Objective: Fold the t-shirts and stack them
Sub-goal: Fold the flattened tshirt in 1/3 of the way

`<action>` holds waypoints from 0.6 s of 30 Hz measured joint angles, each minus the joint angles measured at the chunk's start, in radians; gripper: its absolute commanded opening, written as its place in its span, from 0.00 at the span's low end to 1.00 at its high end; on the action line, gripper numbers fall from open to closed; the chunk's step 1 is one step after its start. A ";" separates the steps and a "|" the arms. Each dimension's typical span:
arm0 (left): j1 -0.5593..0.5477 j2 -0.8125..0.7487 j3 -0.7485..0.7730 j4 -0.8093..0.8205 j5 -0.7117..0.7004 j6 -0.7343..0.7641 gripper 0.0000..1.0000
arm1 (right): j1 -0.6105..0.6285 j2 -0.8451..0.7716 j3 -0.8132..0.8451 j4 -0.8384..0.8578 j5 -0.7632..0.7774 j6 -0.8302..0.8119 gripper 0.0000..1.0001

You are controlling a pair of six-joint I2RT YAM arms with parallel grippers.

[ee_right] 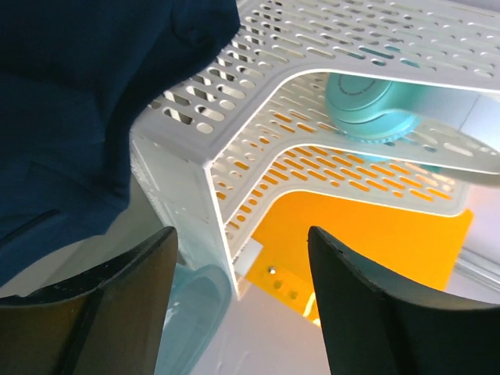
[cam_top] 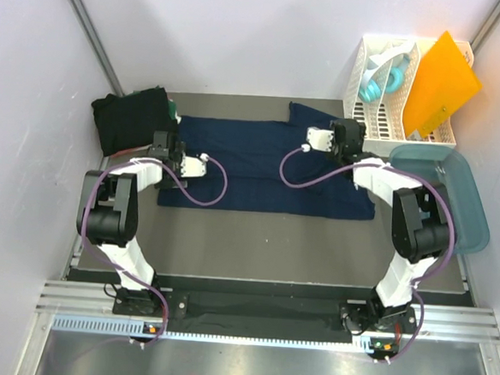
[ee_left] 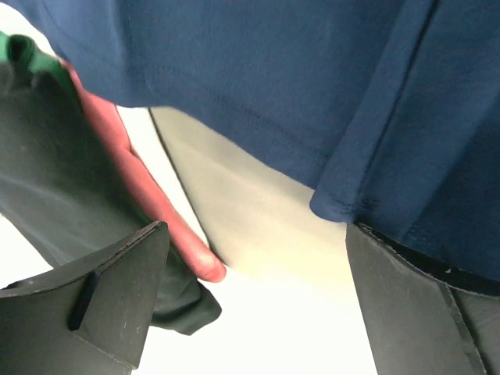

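A navy blue t-shirt point(cam_top: 268, 167) lies flat across the table as a long folded band. A heap of black and dark green t-shirts point(cam_top: 130, 119) sits at the far left corner. My left gripper point(cam_top: 165, 145) hangs over the navy shirt's left end, beside the heap. In the left wrist view it point(ee_left: 258, 301) is open and empty, with the navy hem point(ee_left: 336, 117) just above and dark green cloth point(ee_left: 47, 172) to the left. My right gripper point(cam_top: 348, 132) stands at the shirt's far right corner. It point(ee_right: 242, 301) is open and holds nothing, with navy cloth point(ee_right: 70, 101) at its upper left.
A white slotted rack point(cam_top: 385, 94) with a teal item point(ee_right: 371, 105) and an orange sheet point(cam_top: 442, 85) stands at the back right. A teal plastic tub point(cam_top: 455, 198) lies right of the right arm. A red strip point(ee_left: 133, 180) edges the dark heap.
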 measured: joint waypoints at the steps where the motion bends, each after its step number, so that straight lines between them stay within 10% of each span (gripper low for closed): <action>1: 0.001 0.000 -0.013 0.028 -0.016 -0.003 0.99 | 0.000 -0.005 0.021 -0.059 -0.010 0.029 0.64; 10: 0.001 -0.024 0.027 0.098 -0.025 -0.086 0.99 | 0.012 -0.029 0.327 -0.691 -0.286 0.263 0.59; 18: -0.039 -0.089 0.097 0.047 0.055 -0.137 0.95 | 0.066 -0.033 0.334 -0.981 -0.433 0.338 0.35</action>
